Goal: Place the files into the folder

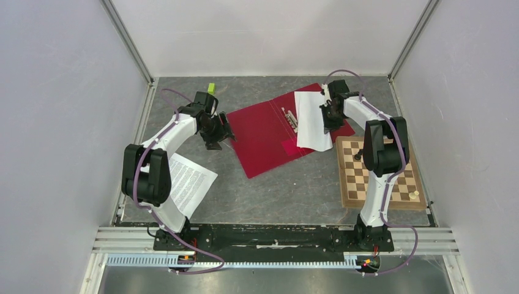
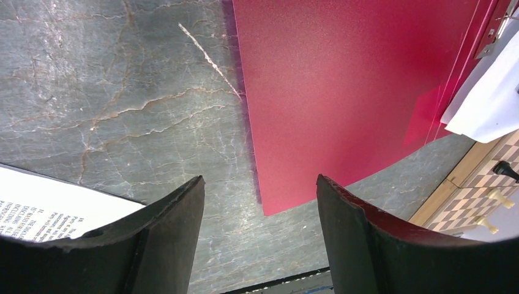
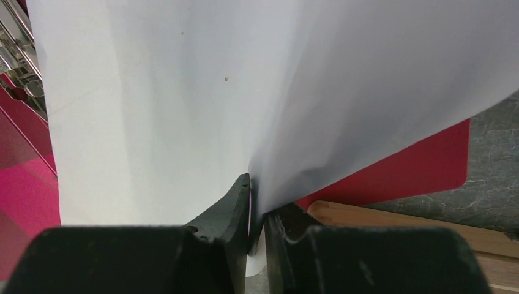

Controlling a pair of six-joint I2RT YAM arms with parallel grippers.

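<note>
Pinching sheet [image 3: 153,110] w/ R pincer [image 3: 257,199], jaws near-closed.

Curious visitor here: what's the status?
Left pincer open, empty. Right pincer pinching sheet over open folder. Second sheet on table, near left. Chessboard beside folder.

Lab test cell, white enclosure walls [image 1: 61,122] (aluminium rails [image 1: 428,239])

The left arm [image 1: 177,131] and right arm [image 1: 374,190] wear white shells over black joints (bases black too), each trailing a lilac cable [image 1: 344,71]; left claw [image 2: 257,184] and right claw [image 3: 256,199] are matte black.
</note>
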